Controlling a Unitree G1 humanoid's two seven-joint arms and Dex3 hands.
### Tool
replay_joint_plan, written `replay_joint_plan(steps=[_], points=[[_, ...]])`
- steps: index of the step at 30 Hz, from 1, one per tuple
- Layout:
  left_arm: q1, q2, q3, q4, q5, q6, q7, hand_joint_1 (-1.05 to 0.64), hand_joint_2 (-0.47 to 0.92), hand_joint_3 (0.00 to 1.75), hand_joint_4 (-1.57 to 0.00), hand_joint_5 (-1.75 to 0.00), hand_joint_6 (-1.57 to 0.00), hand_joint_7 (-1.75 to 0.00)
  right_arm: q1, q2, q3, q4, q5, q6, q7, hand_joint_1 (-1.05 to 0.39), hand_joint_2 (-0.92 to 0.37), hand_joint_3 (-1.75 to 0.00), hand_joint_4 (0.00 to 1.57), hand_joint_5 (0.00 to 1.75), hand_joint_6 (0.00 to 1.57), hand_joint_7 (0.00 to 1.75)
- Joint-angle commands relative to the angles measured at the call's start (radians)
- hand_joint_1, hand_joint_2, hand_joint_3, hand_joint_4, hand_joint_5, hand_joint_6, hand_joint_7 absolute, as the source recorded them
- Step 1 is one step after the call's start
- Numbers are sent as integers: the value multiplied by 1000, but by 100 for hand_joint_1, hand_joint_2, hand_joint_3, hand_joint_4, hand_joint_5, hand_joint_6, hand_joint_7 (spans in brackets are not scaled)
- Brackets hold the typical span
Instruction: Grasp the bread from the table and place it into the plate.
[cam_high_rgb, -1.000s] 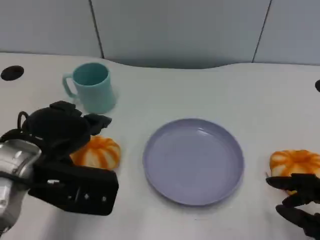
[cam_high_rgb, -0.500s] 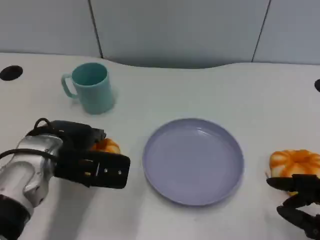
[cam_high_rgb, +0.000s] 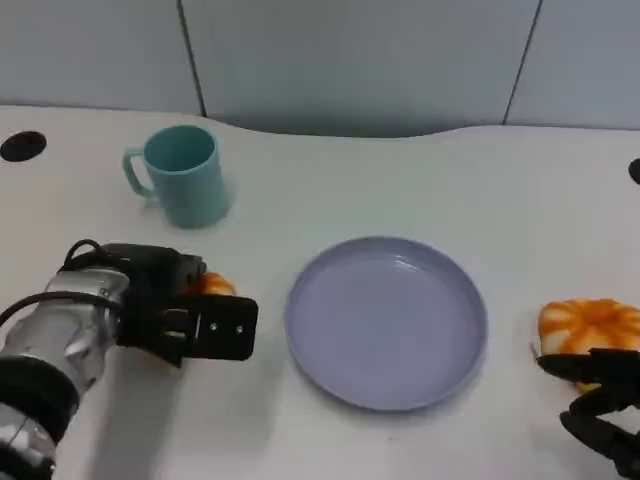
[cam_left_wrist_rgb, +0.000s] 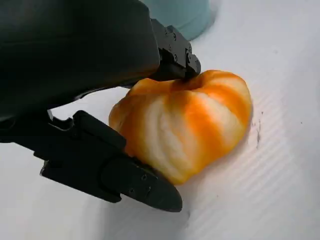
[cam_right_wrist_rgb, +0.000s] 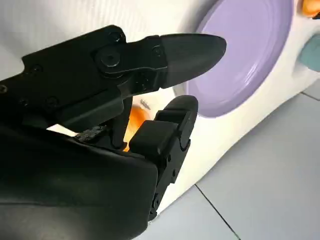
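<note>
Now keeping the left hand (cam_high_rgb: 185, 320) open around the bread (cam_left_wrist_rgb: 187, 125), with one finger (cam_left_wrist_rgb: 172, 55) touching its top and another finger (cam_left_wrist_rgb: 125, 175) lying low along its side. Sitting on the white table (cam_high_rgb: 420, 180), this orange and white bun, just left of the purple plate (cam_high_rgb: 387, 322) and not lifted yet (mostly hidden under the hand in the head view). Looking soft and puffy and light, so likely squashing if squeezed hard. Probably best holding it gently across the round middle, one finger on each side, not poking into the top dip. Resting near the table's right edge, the right hand (cam_high_rgb: 605, 405), fingers apart and holding nothing, right next to a second bun (cam_high_rgb: 590, 325). Standing behind, well away from the plate, a teal mug (cam_high_rgb: 185, 175).
</note>
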Motion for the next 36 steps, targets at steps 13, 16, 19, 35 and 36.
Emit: replay_joint_plan(steps=[13, 16, 19, 35, 36], points=[[-36, -44, -34, 203, -57, -86, 170, -52, 76, 1, -28, -33, -54, -14, 15, -10, -25, -32, 21, -13, 6, -24, -92, -34, 60, 78, 82, 0], [-24, -53, -27, 227, -66, -105, 262, -46, 77, 0, -22, -84, -40, -73, 15, -11, -25, -32, 19, -18, 5, -24, -92, -34, 60, 77, 82, 0], [-14, -65, -23, 252, -70, -113, 359, -32, 76, 0, -16, -156, -18, -149, 15, -13, -25, -35, 15, -14, 5, -24, -92, -34, 58, 77, 82, 0], [-1, -100, -8, 336, -130, -161, 521, -10, 91, 6, -76, -175, -57, -175, 16, -19, -27, -40, 16, -16, 10, -24, -92, -35, 60, 74, 81, 0], [0, -99, -7, 336, -131, -163, 519, -9, 91, 6, -76, -175, -57, -175, 17, -18, -27, -42, 17, -13, 11, -23, -92, -34, 60, 74, 82, 0]])
